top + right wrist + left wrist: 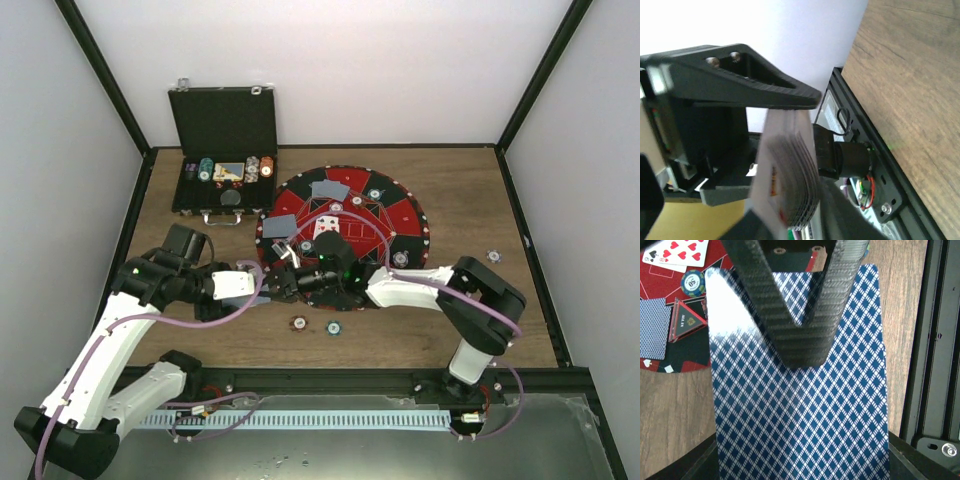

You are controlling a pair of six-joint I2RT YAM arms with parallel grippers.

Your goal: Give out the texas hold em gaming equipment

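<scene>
Top view: left end effector (220,290) is clamped on the deck (245,281), over the desk (470,200) at 8 o'clock of the mat (400,215). Right end effector (285,280) sits nose to nose with it, at the deck's 3 o'clock edge. A few cards (330,190) lie on the mat. Loose chips (299,322) sit on the desk just off the mat's 6 o'clock.

Left wrist: one finger lies across the deck's back from the 12 o'clock edge to about mid-deck, left fingers apart at the deck's sides. The rest of the deck overhangs. Risk: a sideways tug from the other arm pivots or fans the whole stack in that grip.

Right wrist: the deck's edge sits between the fingers, layers slightly fanned, and the top card looks lifted but blurred. The upper finger is the left gripper's and touches the deck's edge, and I can't tell if the right fingers have made contact.

Risks:
- The bite takes several fanned cards, giving a double deal.
- The top card slips out, so the bite takes nothing.
- The pull drags the stack loose and cards spill.
- The two end effectors are very close, so any drift means a knock.
</scene>
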